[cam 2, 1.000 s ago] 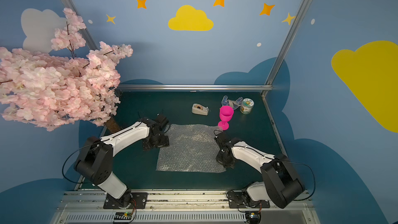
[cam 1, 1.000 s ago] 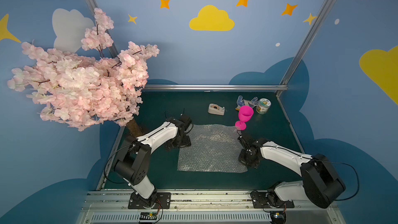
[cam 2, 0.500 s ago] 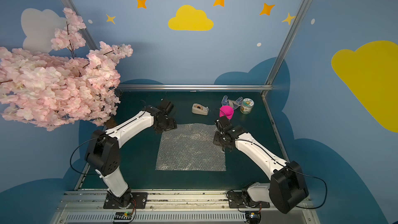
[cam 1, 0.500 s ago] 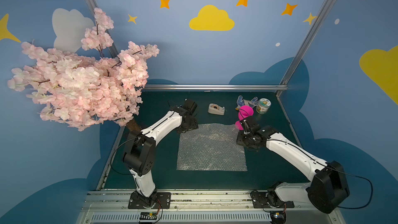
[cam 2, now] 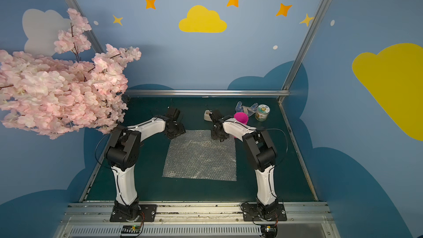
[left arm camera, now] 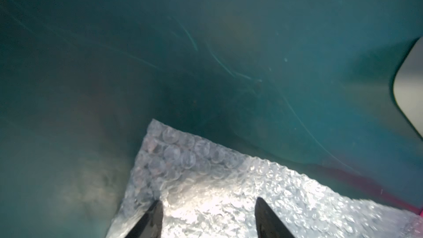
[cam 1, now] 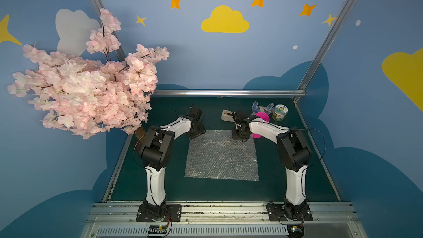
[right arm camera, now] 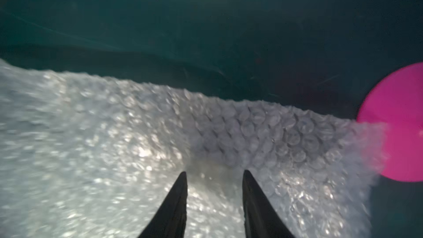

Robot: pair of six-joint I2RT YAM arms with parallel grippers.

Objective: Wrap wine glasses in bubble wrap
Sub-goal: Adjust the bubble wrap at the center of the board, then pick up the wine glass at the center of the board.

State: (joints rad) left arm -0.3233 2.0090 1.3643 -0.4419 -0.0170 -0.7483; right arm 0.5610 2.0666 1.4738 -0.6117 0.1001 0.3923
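Glass (cam 2: 240,118) is seen standing on the bench (cam 1: 160,179), at the far right corner of the flat wrap (cam 1: 220,155). It is judged light and floppy, best pinched by its corners. Above them the left hand (left arm camera: 207,200) and right hand (right arm camera: 214,171) are held open.

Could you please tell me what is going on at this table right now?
The robot's left pincer and right pincer, both open, are over the far corners of a square, clear bubble-wrap sheet lying flat on the green table. The hot-pink plastic goblet to be wrapped stands bare by the sheet's far right corner.
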